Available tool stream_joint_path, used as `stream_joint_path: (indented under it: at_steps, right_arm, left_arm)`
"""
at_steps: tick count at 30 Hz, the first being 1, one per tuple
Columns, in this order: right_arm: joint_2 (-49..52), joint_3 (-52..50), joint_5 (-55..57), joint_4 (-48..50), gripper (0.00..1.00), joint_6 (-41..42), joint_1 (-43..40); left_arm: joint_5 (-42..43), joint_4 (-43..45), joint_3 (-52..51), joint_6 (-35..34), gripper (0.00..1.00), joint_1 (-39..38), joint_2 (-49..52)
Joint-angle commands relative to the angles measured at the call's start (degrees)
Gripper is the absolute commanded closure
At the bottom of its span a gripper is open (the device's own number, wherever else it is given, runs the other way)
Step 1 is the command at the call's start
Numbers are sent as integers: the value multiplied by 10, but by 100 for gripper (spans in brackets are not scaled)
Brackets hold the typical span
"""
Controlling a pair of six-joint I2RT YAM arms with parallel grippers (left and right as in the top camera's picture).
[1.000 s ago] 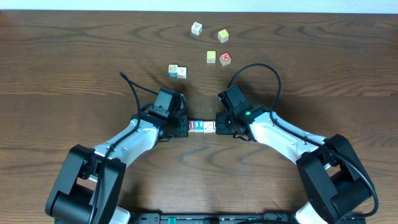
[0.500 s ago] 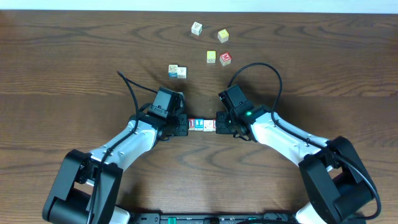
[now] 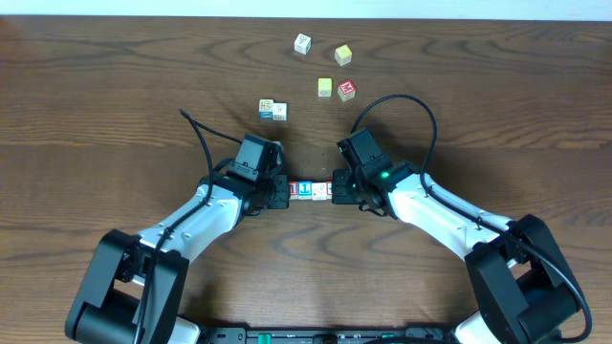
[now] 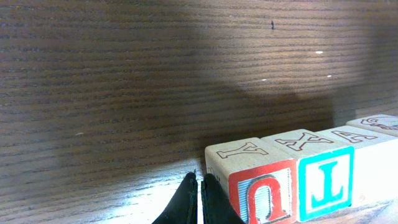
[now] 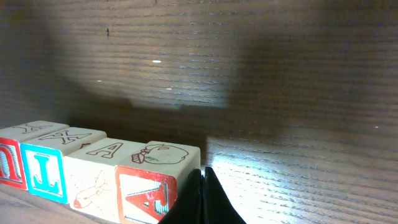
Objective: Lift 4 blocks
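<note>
While both arms reach inward from the near edge of the wooden table (image 3: 115, 115), we see the row of four blocks (image 3: 311, 191) lying left to right between their tips, near the middle of the table. Our left gripper (image 4: 199, 198) is clenched, its two dark fingers pressed together with nothing between them. Its closed tip sits at the left end of the row, just beside the outer side of the red U block (image 4: 261, 191) and seemingly touching it. Next in line, face to face with it, is the blue block (image 4: 326, 183) with a blue letter on its front, then the white block (image 5: 93, 177) with a small red picture on its side. The second red block (image 5: 149, 190), bearing a red letter, ends the row on the right. Our right gripper (image 5: 203, 193) is likewise clenched on nothing, its closed tip against the outer right side of that last block. So the row is pinned end to end between the two tips, each block touching its neighbour. We cannot tell whether the row rests on the wood or hangs just clear of it. Well apart, toward the far edge, lie six loose cubes: a pale cube (image 3: 302, 43), a yellow cube (image 3: 342, 54), another yellow cube (image 3: 325, 88) just beside a red cube (image 3: 346, 91), and a touching pair of cubes (image 3: 273, 110) further left.
</note>
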Motion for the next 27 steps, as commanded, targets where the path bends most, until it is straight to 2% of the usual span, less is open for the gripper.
stream_joint_path:
  at_steps: [1, 27]
  right_arm:
    - [-21, 12, -112, 22, 99, 3, 27]
    - [-48, 12, -112, 24, 99, 3, 29]
  left_arm:
    - [99, 15, 17, -4, 93, -26, -15]
    - [99, 13, 27, -14, 93, -26, -66]
